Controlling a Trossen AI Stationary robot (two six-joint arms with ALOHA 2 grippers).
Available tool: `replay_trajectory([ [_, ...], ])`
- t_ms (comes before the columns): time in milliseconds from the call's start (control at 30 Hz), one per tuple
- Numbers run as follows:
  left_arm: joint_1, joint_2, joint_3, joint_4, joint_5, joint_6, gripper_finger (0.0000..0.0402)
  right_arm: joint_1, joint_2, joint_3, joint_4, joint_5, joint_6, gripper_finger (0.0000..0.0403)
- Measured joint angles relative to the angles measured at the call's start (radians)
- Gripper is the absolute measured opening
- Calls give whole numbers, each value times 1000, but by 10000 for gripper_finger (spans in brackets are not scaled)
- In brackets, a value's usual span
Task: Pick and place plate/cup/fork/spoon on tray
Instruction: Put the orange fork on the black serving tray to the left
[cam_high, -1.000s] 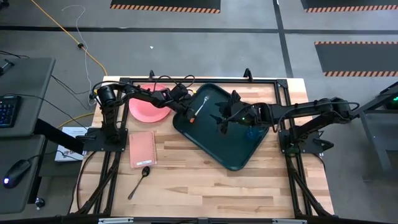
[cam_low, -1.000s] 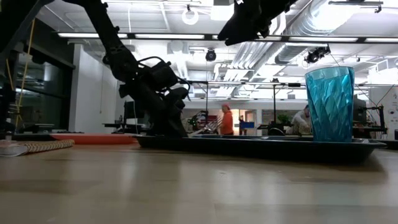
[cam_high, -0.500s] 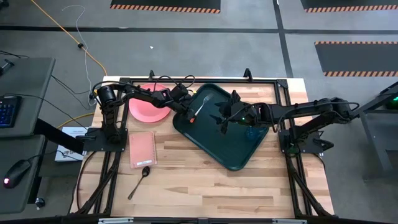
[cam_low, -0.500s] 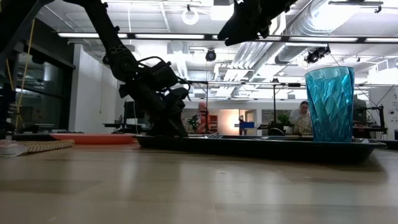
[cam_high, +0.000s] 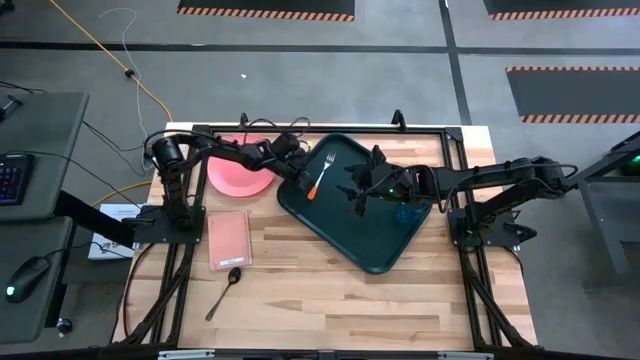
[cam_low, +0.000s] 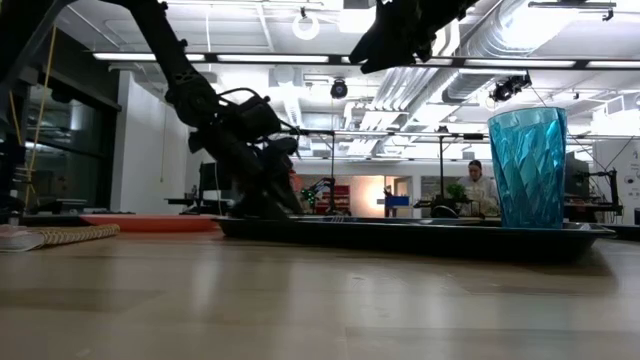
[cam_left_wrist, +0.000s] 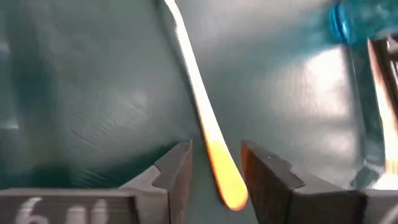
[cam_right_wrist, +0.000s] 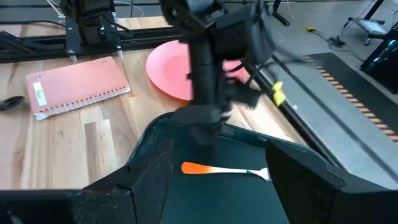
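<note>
The fork lies flat on the dark green tray, tines toward the far edge. Its orange handle end shows between the fingers of my open left gripper, which stands low over the tray's left corner and touches nothing. The teal cup stands upright on the tray's right part. My right gripper hovers open above the tray's middle, beside the cup. The salmon plate rests on the table left of the tray. The dark spoon lies near the front left.
A pink spiral notebook lies on the table between the plate and the spoon. The tray's near right part holds nothing. Bare wood stretches along the table's near edge. A person shows in the room beyond the table.
My left gripper has opened and let go of the fork's orange handle. The fork now lies flat on the tray.
</note>
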Motion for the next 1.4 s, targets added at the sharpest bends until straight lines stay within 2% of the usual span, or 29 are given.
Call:
replay_trajectory([
  [133,28,-46,1,3,-1,5,142,0,0,0,1,-7,14,248],
  [367,63,-177,1,8,14,66,136,-4,0,0,24,-6,6,248],
  [467,72,-265,2,-9,14,150,120,-11,0,0,50,-7,6,248],
  [567,67,-370,-11,-33,-1,239,81,-18,0,0,55,-7,6,248],
  [700,26,-537,-144,66,-10,291,11,-24,0,0,55,-8,3,248],
  [933,-132,-835,-520,523,-8,222,2,-24,0,0,53,-10,-20,248],
  [1000,-178,-904,-589,591,-5,214,6,-24,0,0,53,-13,-20,248],
  [1167,-231,-1044,-656,576,-12,215,12,-24,0,0,57,-15,-13,248],
  [1400,-239,-1126,-657,525,-15,229,12,-24,0,0,59,-59,-13,248],
])
